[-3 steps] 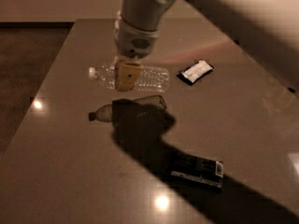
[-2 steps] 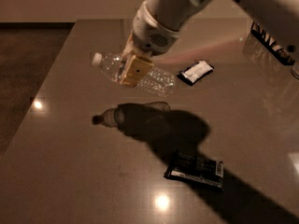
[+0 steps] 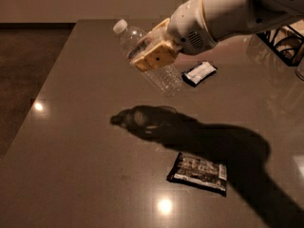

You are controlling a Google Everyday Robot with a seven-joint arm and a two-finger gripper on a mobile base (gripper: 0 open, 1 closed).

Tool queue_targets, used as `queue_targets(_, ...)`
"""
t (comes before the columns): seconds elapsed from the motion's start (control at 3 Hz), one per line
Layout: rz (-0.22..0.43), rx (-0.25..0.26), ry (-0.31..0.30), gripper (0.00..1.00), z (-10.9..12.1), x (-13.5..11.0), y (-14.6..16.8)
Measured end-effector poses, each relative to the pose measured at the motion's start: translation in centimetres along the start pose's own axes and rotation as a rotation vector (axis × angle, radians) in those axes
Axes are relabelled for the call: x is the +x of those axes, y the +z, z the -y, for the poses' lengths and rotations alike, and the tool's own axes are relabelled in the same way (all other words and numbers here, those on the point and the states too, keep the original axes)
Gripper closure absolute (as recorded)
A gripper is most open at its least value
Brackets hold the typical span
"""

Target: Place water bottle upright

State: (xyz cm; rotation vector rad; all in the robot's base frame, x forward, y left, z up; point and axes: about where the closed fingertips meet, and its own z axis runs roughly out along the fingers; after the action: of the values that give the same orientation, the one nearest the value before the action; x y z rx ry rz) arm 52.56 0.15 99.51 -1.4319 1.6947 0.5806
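The water bottle [image 3: 159,75] is a small clear ribbed plastic bottle with a white cap. It is held in the air above the table, tilted, with the cap up and to the left and the base down and to the right. My gripper [image 3: 153,52] is shut on the bottle's middle, with its tan fingers [image 3: 156,58] across the label area. The white arm reaches in from the upper right. The bottle's shadow lies on the table below it.
The brown table [image 3: 76,141] has its left edge along a dark floor. A dark snack packet [image 3: 198,173] lies at the front. A second packet with a white face [image 3: 200,72] lies behind the bottle. A black wire rack [image 3: 285,44] stands at the far right.
The gripper has lifted the bottle higher and swung it from level to a tilt with the cap raised. The arm has moved to the right.
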Motion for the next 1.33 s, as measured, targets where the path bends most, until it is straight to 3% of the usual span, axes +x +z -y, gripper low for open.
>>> queue_targets(0.67, 0.256, 0.140, 0.133, 1.00, 4.0, 2.2, -4.2)
queue_targets(1.33, 0.414, 0.221, 0.232, 1.00, 6.7, 6.8, -7.0)
